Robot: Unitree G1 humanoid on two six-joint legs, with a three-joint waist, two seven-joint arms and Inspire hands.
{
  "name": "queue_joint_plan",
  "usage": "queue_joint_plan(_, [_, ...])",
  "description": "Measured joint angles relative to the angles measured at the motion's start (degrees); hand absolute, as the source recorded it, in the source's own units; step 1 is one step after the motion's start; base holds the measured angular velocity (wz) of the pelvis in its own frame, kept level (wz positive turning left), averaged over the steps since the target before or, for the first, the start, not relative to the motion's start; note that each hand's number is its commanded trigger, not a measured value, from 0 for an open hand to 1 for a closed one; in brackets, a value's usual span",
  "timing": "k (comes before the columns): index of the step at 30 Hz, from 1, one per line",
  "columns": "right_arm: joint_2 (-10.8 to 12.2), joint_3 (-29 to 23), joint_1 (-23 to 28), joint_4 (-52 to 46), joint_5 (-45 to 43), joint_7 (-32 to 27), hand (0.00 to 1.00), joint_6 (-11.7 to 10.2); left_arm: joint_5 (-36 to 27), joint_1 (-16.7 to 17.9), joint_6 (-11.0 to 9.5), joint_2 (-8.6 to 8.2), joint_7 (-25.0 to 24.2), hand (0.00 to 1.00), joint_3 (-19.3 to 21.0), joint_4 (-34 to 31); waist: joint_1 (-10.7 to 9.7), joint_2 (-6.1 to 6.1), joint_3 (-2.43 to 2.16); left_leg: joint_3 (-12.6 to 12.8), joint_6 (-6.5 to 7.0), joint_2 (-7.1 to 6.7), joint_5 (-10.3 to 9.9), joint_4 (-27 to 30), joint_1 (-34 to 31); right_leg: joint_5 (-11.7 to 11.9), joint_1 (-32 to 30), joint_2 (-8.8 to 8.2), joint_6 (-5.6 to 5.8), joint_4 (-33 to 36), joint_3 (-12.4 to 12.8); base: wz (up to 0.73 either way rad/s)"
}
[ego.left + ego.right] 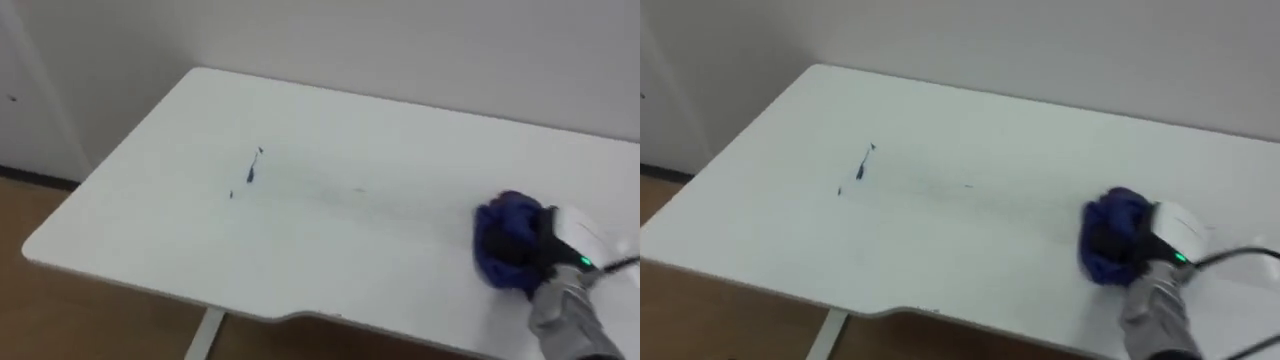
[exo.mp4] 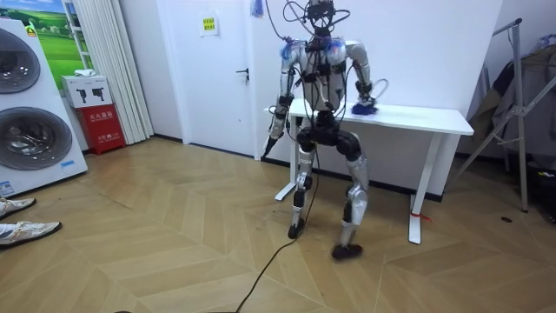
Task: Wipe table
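Observation:
A white table [image 1: 350, 230] carries a few small dark marks [image 1: 252, 170] on its left half. At its right side lies a bunched blue cloth [image 1: 500, 235], with my right hand [image 1: 545, 252] curled into it from the right, pressing it to the tabletop. The room view has me standing with bent knees at the table's [image 2: 417, 117] front, the cloth [image 2: 363, 108] under my raised right arm. My left hand [image 2: 271, 135] hangs at my side by the table's end; its fingers are too small to read.
The table's back edge runs along a white wall [image 1: 400, 40]. Two washing machines [image 2: 30, 113], a red box [image 2: 102, 129] and a door [image 2: 221, 69] are on the room view's left. A metal rack [image 2: 521, 104] stands on its right. A person's shoes [image 2: 26, 230] rest on the wooden floor.

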Motion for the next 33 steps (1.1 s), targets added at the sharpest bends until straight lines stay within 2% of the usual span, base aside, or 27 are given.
queue_joint_plan(1, [0.2, 2.3, -4.2, 1.4, -0.4, 0.5, 1.0, -1.9, -0.6, -1.7, -0.4, 0.37, 0.0, 0.0, -1.2, 0.4, 1.5, -0.3, 0.42, -1.8, -1.31, 1.54, 0.7, 0.7, -2.8, 0.2, 0.0, -1.28, 0.32, -3.7, 1.0, 0.52])
queue_joint_plan(2, [0.1, 2.6, -7.6, 3.2, -0.5, 0.7, 1.0, -3.2, -0.9, -2.7, -0.4, 0.91, -0.1, 0.0, -2.4, 0.5, 1.8, -0.4, 0.49, -4.9, -2.76, 2.97, 2.2, 0.5, -5.7, 0.7, 0.2, -1.43, 0.76, -8.1, 2.3, 0.74])
queue_joint_plan(3, [0.1, 2.6, -8.4, 3.8, -0.4, 0.7, 1.0, -3.2, -0.9, -2.7, -0.5, 1.21, -0.2, 0.0, -2.6, 0.4, 1.8, -0.4, 0.48, -6.1, -3.52, 3.75, 2.9, 0.2, -6.8, 1.6, 0.4, -1.48, 1.1, -10.5, 2.7, 0.98])
queue_joint_plan(4, [-0.4, 2.6, -9.2, 4.4, -0.3, 0.5, 1.0, -3.4, -0.9, -3.0, -0.3, 2.25, -0.7, 0.0, -2.7, 0.6, 1.6, -0.77, 0.3, -9.0, -5.17, 5.22, 3.8, 0.1, -8.3, 3.9, 1.1, -1.58, 1.35, -15.2, 2.8, 1.08])
queue_joint_plan(5, [-1.6, 2.3, -8.7, 4.9, -0.4, 0.4, 1.0, -3.9, -1.0, -3.0, 0.2, 3.73, -1.2, 0.0, -3.2, 0.7, 0.9, -0.72, 0.45, -12.1, -7.12, 6.58, 4.6, -0.1, -9.4, 6.3, 2.2, -1.1, 1.43, -18.5, 2.8, 1.08])
queue_joint_plan(6, [-2.1, 1.5, -7.6, 5.0, -0.5, 0.4, 1.0, -4.7, -1.0, -3.0, 0.3, 4.47, -1.3, 0.0, -3.1, 0.7, 0.7, -0.95, 0.48, -13.3, -7.94, 7.25, 4.9, -0.5, -9.4, 6.9, 2.3, -0.93, 1.59, -19.0, 3.1, 0.94])
queue_joint_plan(7, [-2.5, -0.4, -6.0, 4.9, -0.4, 0.0, 1.0, -6.3, -1.1, -2.2, 0.3, 6.09, -1.8, 0.0, -2.5, 0.6, 0.5, -1.68, 0.59, -14.3, -9.19, 8.52, 5.5, -1.4, -8.6, 8.5, 0.9, -0.4, 1.34, -17.5, 3.4, 0.59])
queue_joint_plan(8, [-3.3, -1.4, -4.6, 4.6, -0.3, -0.2, 1.0, -7.3, -1.3, -0.8, 0.4, 6.53, -2.0, 0.0, -1.4, 0.6, -0.5, -1.06, 0.42, -15.0, -8.28, 10.93, 5.8, -1.5, -7.7, 4.5, 0.5, 0.55, 7.6, -11.9, 2.6, 0.49])
queue_joint_plan(9, [-4.0, -1.7, -3.5, 4.4, -0.3, -0.2, 1.0, -7.8, -1.2, 0.0, 0.4, 6.37, -2.1, 0.0, -1.2, 0.7, -1.3, -0.27, 0.39, -14.9, -6.65, 12.47, 6.4, -1.7, -7.3, 2.5, 0.6, 1.48, 5.93, -9.5, 1.6, 0.53])
queue_joint_plan(10, [-5.4, -3.8, -0.9, 2.9, -0.8, 0.2, 1.0, -8.5, -1.1, 1.6, 0.5, 5.89, -2.6, 0.0, -1.2, 0.6, -3.6, -0.06, 0.46, -14.3, -4.49, 13.07, 7.9, -2.6, -7.3, -0.5, 0.8, 2.64, 3.78, -7.3, 0.0, 0.54])
queue_joint_plan(11, [-7.6, -5.8, 2.3, 0.9, -0.8, 0.4, 1.0, -8.6, -0.9, 2.4, 0.6, 5.03, -3.3, 0.0, -1.2, 0.6, -5.2, 0.04, 0.45, -12.5, -4.47, 12.94, 8.9, -3.2, -7.3, -1.5, 0.8, 4.05, 2.55, -7.4, -1.2, 0.47])
queue_joint_plan(12, [-8.4, -7.0, 3.6, 0.1, -0.7, 0.5, 1.0, -8.5, -0.9, 2.6, 0.6, 4.67, -3.4, 0.0, -1.3, 0.6, -5.9, -0.14, 0.47, -11.6, -4.78, 12.51, 9.5, -3.0, -7.3, -1.6, 0.7, 4.37, 2.17, -7.8, -1.8, 0.29])
queue_joint_plan(14, [-9.1, -9.8, 5.7, 0.0, -0.2, 1.3, 1.0, -8.2, -1.0, 3.1, 0.9, 4.0, -3.4, 0.0, -1.2, 0.6, -8.1, -1.09, 0.33, -7.9, -5.03, 9.96, 9.6, -2.3, -7.1, -1.2, 1.0, 5.42, 0.25, -9.7, -2.6, 0.14])
queue_joint_plan(15, [-9.4, -10.4, 5.7, -0.1, -0.2, 2.5, 1.0, -8.0, -0.8, 2.8, 0.9, 3.49, -3.4, 0.0, -1.2, 0.4, -9.1, -1.36, 0.32, -5.8, -4.98, 7.94, 9.6, -2.0, -6.9, -0.5, 1.0, 6.22, -1.35, -11.5, -2.5, -0.11])
queue_joint_plan(16, [-10.0, -10.4, 5.3, -0.9, -0.2, 3.9, 1.0, -7.5, -1.0, 2.3, 0.7, 2.72, -3.3, 0.0, -1.3, 0.3, -9.4, -1.39, 0.33, -4.2, -4.52, 6.3, 9.2, -1.6, -6.5, 0.3, 1.1, 6.79, -3.01, -13.1, -2.2, -0.25])
queue_joint_plan(17, [-10.2, -10.2, 5.2, -1.8, -0.4, 4.9, 1.0, -7.2, -1.0, 2.4, 0.6, 2.37, -3.3, 0.0, -1.6, 0.3, -9.4, -1.39, 0.38, -3.1, -3.84, 5.66, 8.7, -1.5, -6.0, 0.6, 1.2, 7.09, -3.66, -13.8, -1.9, -0.46])
queue_joint_plan(18, [-10.2, -9.7, 5.1, -3.7, -0.4, 6.5, 1.0, -6.5, -1.1, 2.2, 0.5, 1.77, -3.3, 0.0, -1.7, 0.3, -9.4, -0.92, 0.5, -1.7, -3.01, 3.77, 7.5, -1.6, -5.2, 1.1, 1.3, 7.46, -4.42, -14.8, -0.7, -0.52])
queue_joint_plan(19, [-10.1, -8.9, 4.9, -6.0, -0.7, 8.2, 1.0, -5.2, -1.2, 2.1, 0.6, 1.26, -3.2, 0.0, -1.7, 0.2, -9.2, -0.54, 0.53, -1.6, -2.03, 2.0, 6.5, -2.7, -4.3, 1.2, 0.8, 7.93, -4.68, -14.9, 0.5, -0.5])
queue_joint_plan(20, [-10.0, -8.3, 4.7, -7.3, -0.8, 8.9, 1.0, -4.8, -1.2, 2.1, 0.6, 0.99, -3.2, 0.0, -1.7, 0.2, -9.0, -0.36, 0.52, -1.7, -1.89, 1.53, 6.5, -3.0, -4.0, 1.2, 0.5, 8.08, -4.94, -14.9, 1.2, -0.61])
queue_joint_plan(21, [-9.9, -7.2, 3.3, -8.4, -2.0, 10.0, 1.0, -4.4, -1.2, 2.2, 0.9, 0.26, -2.9, 0.0, -1.5, 0.2, -8.0, 0.41, 0.62, -1.9, -1.82, 1.02, 6.4, -4.0, -3.1, 1.3, -0.3, 8.91, -6.75, -15.3, 3.5, -0.74])
queue_joint_plan(23, [-9.6, -5.1, 0.2, -9.3, -3.4, 10.7, 1.0, -4.3, -2.1, 2.9, 2.1, -0.64, -2.9, 0.0, -1.5, 0.1, -6.6, 1.3, 0.62, -2.6, -1.54, -1.07, 6.5, -8.4, -0.6, 1.8, -1.9, 9.42, -8.32, -15.8, 7.0, -0.75])
queue_joint_plan(25, [-9.6, -5.1, -0.2, -10.0, -4.0, 10.6, 1.0, -4.3, -3.6, 3.1, 3.4, -0.66, -2.3, 0.0, -1.5, -0.5, -6.3, 1.34, 0.49, -3.1, -1.33, -1.99, 6.7, -10.7, 0.1, 2.2, -2.5, 9.61, -8.66, -16.5, 8.6, -0.19])
queue_joint_plan(27, [-9.6, -5.2, 0.0, -9.3, -3.5, 10.5, 1.0, -4.2, -5.0, 4.3, 4.5, -0.58, -1.2, 0.0, -1.2, -2.2, -7.0, 0.86, 0.46, -4.1, -1.04, -3.11, 6.9, -11.7, 0.3, 2.4, -2.5, 10.18, -8.5, -17.0, 11.4, 0.22])
queue_joint_plan(28, [-9.9, -5.9, 0.6, -8.6, -2.7, 10.2, 1.0, -4.6, -5.0, 4.9, 5.0, -0.52, -0.7, 0.0, -1.1, -2.3, -8.0, 0.56, 0.4, -5.9, -0.72, -3.77, 6.8, -11.9, 0.3, 2.9, -2.3, 10.31, -7.73, -16.8, 12.1, 0.42])
queue_joint_plan(30, [-9.9, -8.0, 3.1, -8.7, -1.9, 8.3, 1.0, -5.6, -4.7, 5.7, 5.4, -0.4, -0.5, 0.0, -0.9, -2.3, -9.5, 0.01, 0.23, -8.5, 0.25, -4.59, 6.5, -11.9, 0.3, 3.2, -2.1, 10.58, -6.32, -16.4, 11.3, 0.41])
queue_joint_plan(32, [-9.9, -11.6, 8.1, -8.8, -0.8, 5.2, 1.0, -7.4, -4.4, 6.7, 5.3, -0.38, -0.6, 0.0, 0.5, -2.4, -11.2, -0.12, 0.02, -12.4, 0.87, -4.79, 6.2, -12.6, 1.6, 5.2, 1.1, 10.56, -2.9, -18.5, 7.7, 0.38])
queue_joint_plan(33, [-9.8, -12.4, 9.4, -8.8, -0.7, 4.8, 1.0, -7.6, -4.4, 7.0, 5.3, -0.3, -0.6, 0.0, 1.3, -2.3, -11.7, -0.21, -0.09, -13.0, 1.04, -4.87, 6.1, -13.0, 2.1, 5.4, 2.2, 10.57, -2.55, -19.3, 7.0, 0.34])
